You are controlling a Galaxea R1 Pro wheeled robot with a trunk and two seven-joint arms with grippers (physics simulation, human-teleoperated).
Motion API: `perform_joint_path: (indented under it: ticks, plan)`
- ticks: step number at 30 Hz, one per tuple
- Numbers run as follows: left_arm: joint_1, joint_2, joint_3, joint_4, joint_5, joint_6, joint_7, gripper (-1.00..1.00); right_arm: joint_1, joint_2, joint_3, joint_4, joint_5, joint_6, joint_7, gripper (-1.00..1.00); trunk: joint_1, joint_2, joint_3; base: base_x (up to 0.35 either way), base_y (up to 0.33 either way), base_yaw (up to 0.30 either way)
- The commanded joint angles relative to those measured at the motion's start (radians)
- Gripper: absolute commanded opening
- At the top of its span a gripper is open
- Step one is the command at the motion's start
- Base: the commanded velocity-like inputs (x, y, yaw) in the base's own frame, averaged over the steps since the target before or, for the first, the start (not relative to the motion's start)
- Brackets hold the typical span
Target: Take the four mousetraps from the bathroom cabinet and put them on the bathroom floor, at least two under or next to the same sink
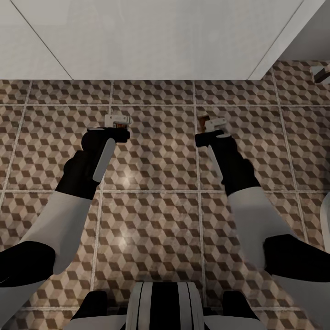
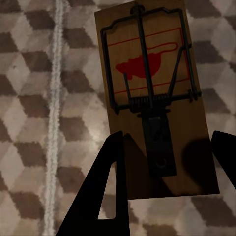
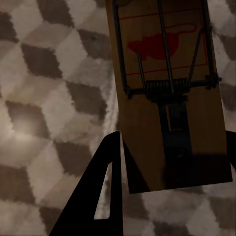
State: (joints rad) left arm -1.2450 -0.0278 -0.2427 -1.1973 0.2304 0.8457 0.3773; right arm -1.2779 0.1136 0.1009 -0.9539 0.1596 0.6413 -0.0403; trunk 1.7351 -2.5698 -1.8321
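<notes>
Head view: a broad white flat surface (image 1: 160, 41) is seen across the far side, split by two thin diagonal seams; what it belongs to cannot be told. A small grey-and-brown object (image 1: 321, 73) is cut off at the far right edge. A white curved form (image 1: 327, 220) is clipped at the right edge, nearer.

The bathroom floor (image 1: 151, 220) of cube-patterned tiles spreads beneath both grippers; ahead of them a white unit's base (image 1: 156, 41) seems to rest on it.
</notes>
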Motion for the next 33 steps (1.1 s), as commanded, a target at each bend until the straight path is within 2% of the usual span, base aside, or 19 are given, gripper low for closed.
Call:
perform_joint_path:
  ticks: [1,11,16,19,27,33]
  plan:
    - [-0.001,0.000,-0.001,-0.001,0.010,0.003,0.009,-1.00,-0.009,0.000,0.002,0.006,0.005,0.006,-0.003,-1.00,0.000,0.000,-0.001,0.000,0.000,0.000]
    - [-0.001,-0.001,-0.003,-0.002,0.010,0.003,0.010,-1.00,-0.075,0.002,0.001,0.052,0.003,0.012,-0.003,-1.00,0.000,0.000,-0.001,0.000,0.000,0.000]
    - [-0.001,-0.020,-0.002,-0.001,0.010,0.003,0.011,-1.00,-0.142,0.003,0.001,0.149,0.002,0.011,-0.003,-1.00,0.000,0.000,-0.001,0.000,0.000,0.000]
    - [-0.001,-0.027,-0.001,0.011,0.011,0.003,0.011,-1.00,-0.159,0.003,0.000,0.171,0.001,0.009,-0.002,-1.00,0.000,0.000,-0.001,0.000,0.000,0.000]
    - [-0.001,-0.050,0.009,0.166,0.012,-0.003,0.011,-1.00,-0.167,0.004,0.000,0.182,0.000,0.006,0.003,-1.00,0.000,0.000,-0.001,0.000,0.000,0.000]
    - [-0.002,-0.057,0.009,0.230,0.011,-0.006,0.011,-1.00,-0.167,0.010,0.000,0.182,-0.002,0.005,0.005,-1.00,0.000,0.000,-0.001,0.000,0.000,0.000]
